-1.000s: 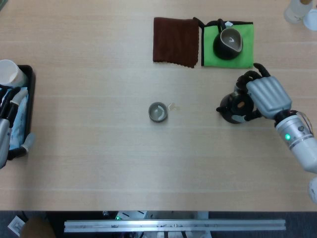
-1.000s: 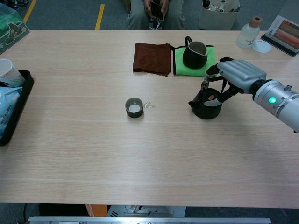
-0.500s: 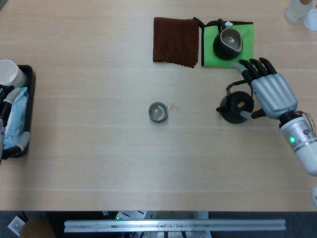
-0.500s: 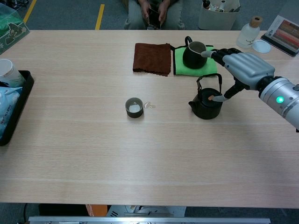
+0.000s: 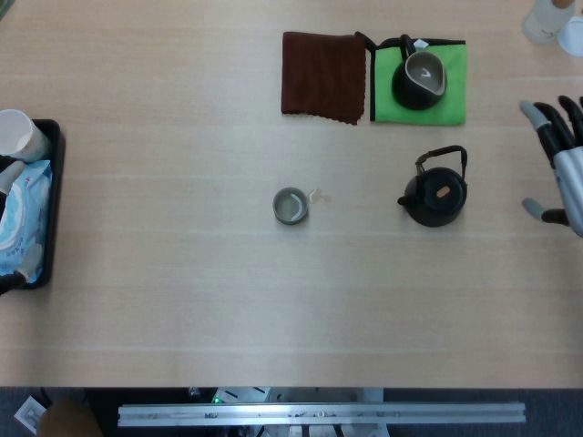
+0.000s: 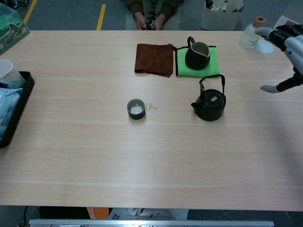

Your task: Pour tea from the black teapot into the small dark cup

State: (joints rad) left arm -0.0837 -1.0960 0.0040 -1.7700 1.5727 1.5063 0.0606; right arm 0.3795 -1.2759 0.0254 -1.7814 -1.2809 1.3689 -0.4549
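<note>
Pale wood bench [image 5: 182, 300], black teapot [image 5: 436, 195] upright and unheld right of small dark cup [image 5: 290, 206] already holding liquid, right hand [image 5: 563, 159] empty, fingers spread, well clear at edge; pour seemingly done, nothing left but parking.

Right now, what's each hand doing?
Left hand: open over the tray at the left edge.
Right hand: open, holding nothing, apart from the black teapot.

text: none legible | box [image 6: 289, 29] far right: colored print, too small to read | green bag [image 6: 10, 26] far left: dark pattern, no readable words
</note>
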